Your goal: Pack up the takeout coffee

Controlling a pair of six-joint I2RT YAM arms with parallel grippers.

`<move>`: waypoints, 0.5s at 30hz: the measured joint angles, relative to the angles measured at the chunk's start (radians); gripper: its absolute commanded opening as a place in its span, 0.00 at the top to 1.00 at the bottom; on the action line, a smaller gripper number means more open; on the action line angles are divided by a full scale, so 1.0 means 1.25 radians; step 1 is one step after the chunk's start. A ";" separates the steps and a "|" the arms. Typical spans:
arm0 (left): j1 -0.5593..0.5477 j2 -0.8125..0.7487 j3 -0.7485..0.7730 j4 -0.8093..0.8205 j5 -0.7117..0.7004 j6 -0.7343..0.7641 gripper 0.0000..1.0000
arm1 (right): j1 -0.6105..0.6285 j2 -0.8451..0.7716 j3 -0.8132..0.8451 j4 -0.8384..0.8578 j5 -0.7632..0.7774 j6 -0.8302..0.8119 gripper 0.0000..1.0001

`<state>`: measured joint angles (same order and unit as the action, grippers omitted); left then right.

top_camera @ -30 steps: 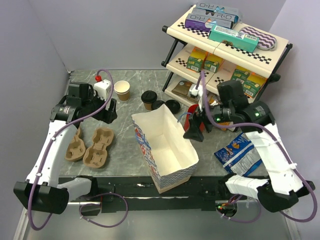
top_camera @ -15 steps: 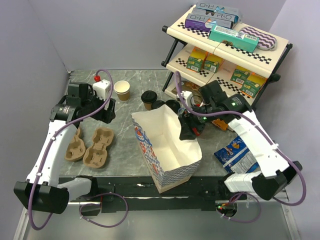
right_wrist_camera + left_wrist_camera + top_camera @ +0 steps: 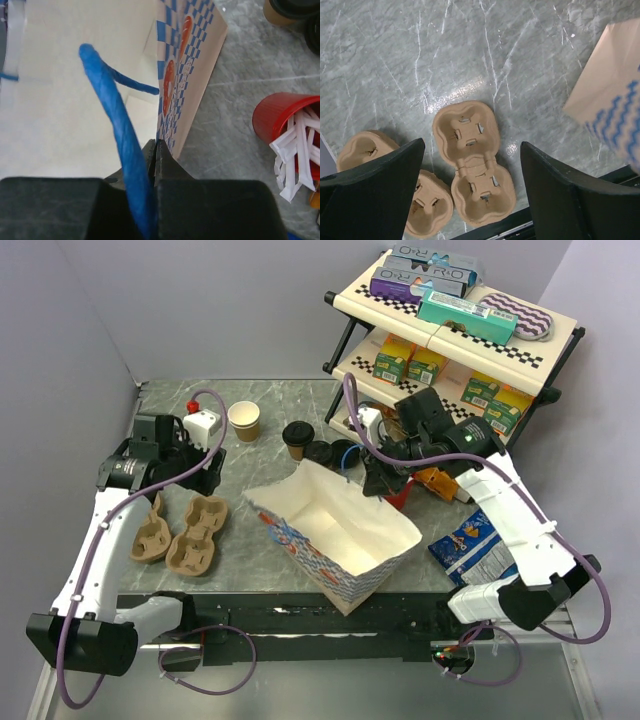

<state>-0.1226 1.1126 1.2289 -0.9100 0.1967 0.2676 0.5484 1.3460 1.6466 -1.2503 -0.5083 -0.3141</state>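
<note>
One takeout coffee [image 3: 297, 438], a brown cup with a black lid, stands behind the paper bag; black lids [image 3: 332, 452] lie beside it. In the right wrist view a lidded cup [image 3: 285, 9] shows at the top right. The checked paper bag [image 3: 335, 530] leans tilted, mouth open. My right gripper [image 3: 383, 483] [image 3: 156, 145] is shut on the bag's far rim, and the blue rope handle [image 3: 117, 125] runs past its left finger. My left gripper [image 3: 210, 465] [image 3: 472, 150] hangs open above the pulp cup carriers [image 3: 470, 165].
Two cup carriers [image 3: 197, 533] lie at the left front. A lidless brown cup [image 3: 244, 420] stands at the back left. A red cup of stirrers [image 3: 287, 130] is right of the bag. Also a shelf rack [image 3: 450, 335] and a blue snack packet [image 3: 480, 545].
My right gripper shut on the bag's far rim. The bag has tipped over and turned toward the right. The left arm barely moved.
</note>
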 measured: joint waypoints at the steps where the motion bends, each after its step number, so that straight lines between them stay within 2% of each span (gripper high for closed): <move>1: 0.000 0.002 0.000 0.000 -0.001 0.002 0.17 | 0.004 0.002 0.009 0.000 -0.002 -0.005 1.00; 7: 0.001 0.014 0.000 0.000 -0.003 0.023 0.17 | 0.038 0.047 0.071 0.003 -0.001 -0.041 1.00; 15: 0.001 0.012 -0.027 -0.060 -0.015 0.158 0.23 | 0.054 0.073 0.083 0.007 0.023 -0.058 1.00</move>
<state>-0.1211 1.1271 1.1950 -0.9844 0.1780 0.4652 0.6155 1.4372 1.7504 -1.2415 -0.4797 -0.3870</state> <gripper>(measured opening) 0.805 0.019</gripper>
